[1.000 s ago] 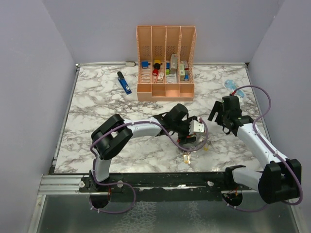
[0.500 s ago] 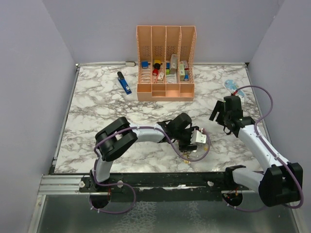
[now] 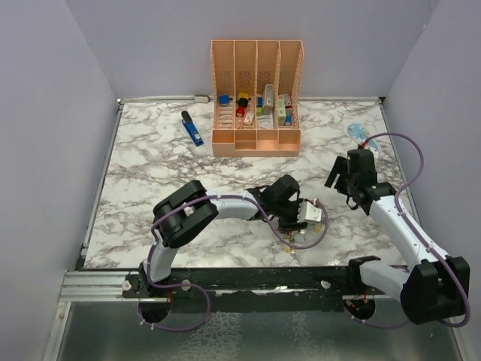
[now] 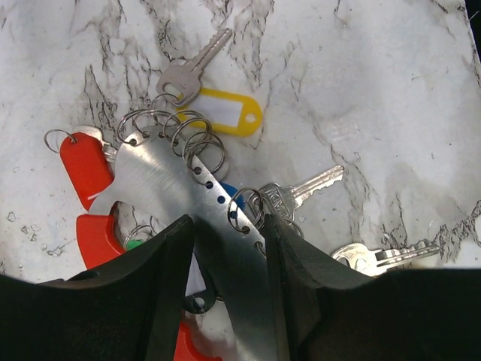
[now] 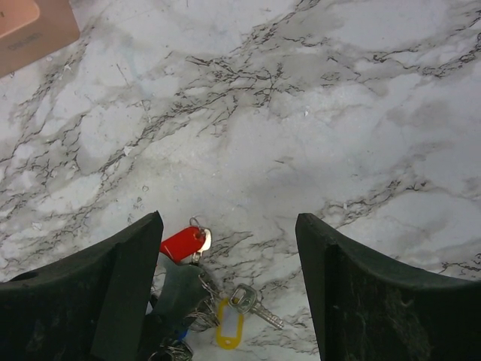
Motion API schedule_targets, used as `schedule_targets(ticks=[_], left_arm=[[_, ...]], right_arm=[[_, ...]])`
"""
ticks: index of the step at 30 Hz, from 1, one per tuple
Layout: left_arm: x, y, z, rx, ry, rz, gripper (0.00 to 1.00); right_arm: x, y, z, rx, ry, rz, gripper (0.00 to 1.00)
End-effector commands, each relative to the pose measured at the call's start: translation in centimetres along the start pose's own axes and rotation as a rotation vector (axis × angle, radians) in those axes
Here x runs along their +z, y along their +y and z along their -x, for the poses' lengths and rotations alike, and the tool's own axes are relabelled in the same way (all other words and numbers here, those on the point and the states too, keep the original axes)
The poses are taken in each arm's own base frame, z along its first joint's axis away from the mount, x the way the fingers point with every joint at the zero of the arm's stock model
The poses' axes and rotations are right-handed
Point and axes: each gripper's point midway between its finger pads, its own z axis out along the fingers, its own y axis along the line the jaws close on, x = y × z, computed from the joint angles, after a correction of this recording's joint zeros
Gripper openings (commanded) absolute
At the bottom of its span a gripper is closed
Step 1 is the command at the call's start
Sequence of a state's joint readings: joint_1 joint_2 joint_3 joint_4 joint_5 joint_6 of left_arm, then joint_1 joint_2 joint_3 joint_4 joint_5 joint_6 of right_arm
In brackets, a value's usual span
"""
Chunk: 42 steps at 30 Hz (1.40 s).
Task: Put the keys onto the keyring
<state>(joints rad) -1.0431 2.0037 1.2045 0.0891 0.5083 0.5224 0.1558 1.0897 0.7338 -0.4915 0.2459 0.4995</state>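
Left gripper (image 4: 229, 226) is closing on the stiff, slick plate (image 4: 150, 177); light keys (image 4: 188, 71) ahead look best pinched by their heads; right gripper (image 5: 227, 226) gapes empty.

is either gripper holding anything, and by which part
The left gripper holds nothing yet; it is closing on the flat metal keyring plate at its near, narrow end. The right gripper is open and empty.

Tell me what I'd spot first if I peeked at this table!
The jumble of keys with red and yellow tags near the front of the marble table grabs you first. The left gripper is down among them, closing on a shiny metal plate strung with rings. Next comes the peach organizer at the back, and the right gripper hanging open off to the right.
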Motion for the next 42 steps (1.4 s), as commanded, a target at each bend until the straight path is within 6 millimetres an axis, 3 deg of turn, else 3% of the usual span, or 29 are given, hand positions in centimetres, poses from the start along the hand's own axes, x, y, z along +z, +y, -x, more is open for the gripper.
schedule_targets(ticks=[1,15,22,33,36,42], left_arm=[[0.6,-0.8,0.4,0.003,-0.010,-0.044,0.44],[0.7,-3.1,0.9,0.031,-0.003,-0.128,0.37],[1.0,-3.0,0.9,0.033,0.007,-0.128,0.24],[0.8,-2.9,0.1,0.038,0.041,-0.116,0.12],[0.9,-2.6,-0.3,0.044,0.058,-0.102,0.00],[-0.1,-1.8,-0.2,0.069,0.083,-0.054,0.00]], right_arm=[[-0.1,0.0,0.7,-0.002,-0.039,0.007,0.72],[-0.2,0.0,0.6,-0.004,-0.045,0.019,0.71],[-0.4,-0.2,0.7,-0.012,-0.050,0.012,0.72],[-0.4,-0.3,0.7,-0.018,-0.052,0.010,0.72],[-0.4,-0.2,0.8,-0.022,-0.055,0.011,0.72],[-0.5,-0.2,0.9,-0.031,-0.058,0.013,0.72]])
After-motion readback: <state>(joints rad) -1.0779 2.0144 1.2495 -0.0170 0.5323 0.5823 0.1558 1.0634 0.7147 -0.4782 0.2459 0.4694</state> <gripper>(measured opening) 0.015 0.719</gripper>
